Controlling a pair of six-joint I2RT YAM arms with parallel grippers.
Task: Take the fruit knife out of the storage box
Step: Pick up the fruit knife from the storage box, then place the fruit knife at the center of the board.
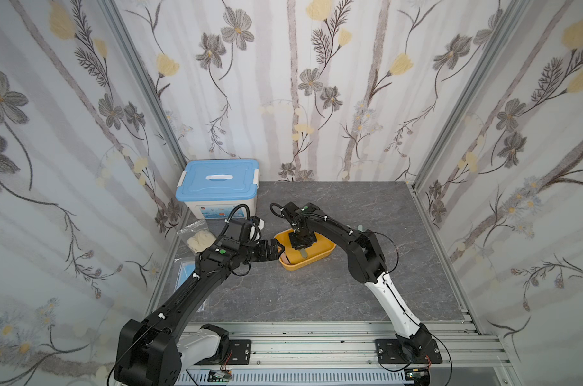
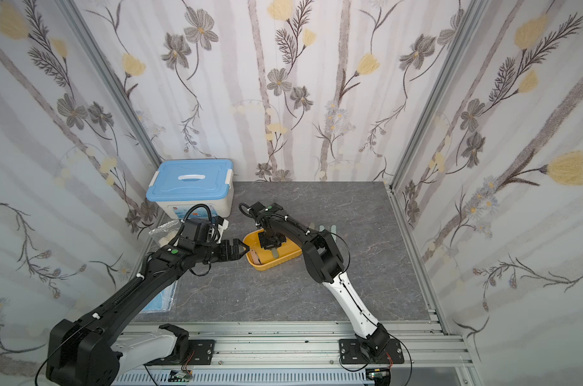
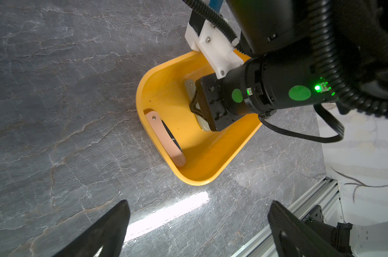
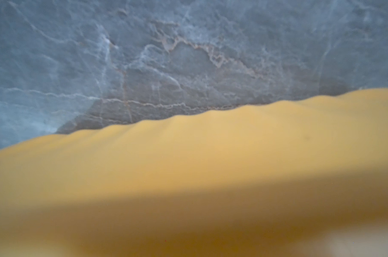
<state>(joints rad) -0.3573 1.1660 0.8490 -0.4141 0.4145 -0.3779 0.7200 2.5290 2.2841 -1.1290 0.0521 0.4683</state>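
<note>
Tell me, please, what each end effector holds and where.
Left end effector holds nothing. Right end effector straddles the middle of the pale knife; grip cannot be told.

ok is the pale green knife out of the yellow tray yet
No, it is in: the pale green knife lies inside the yellow tray walls, under the right gripper reaching down into it.
</note>
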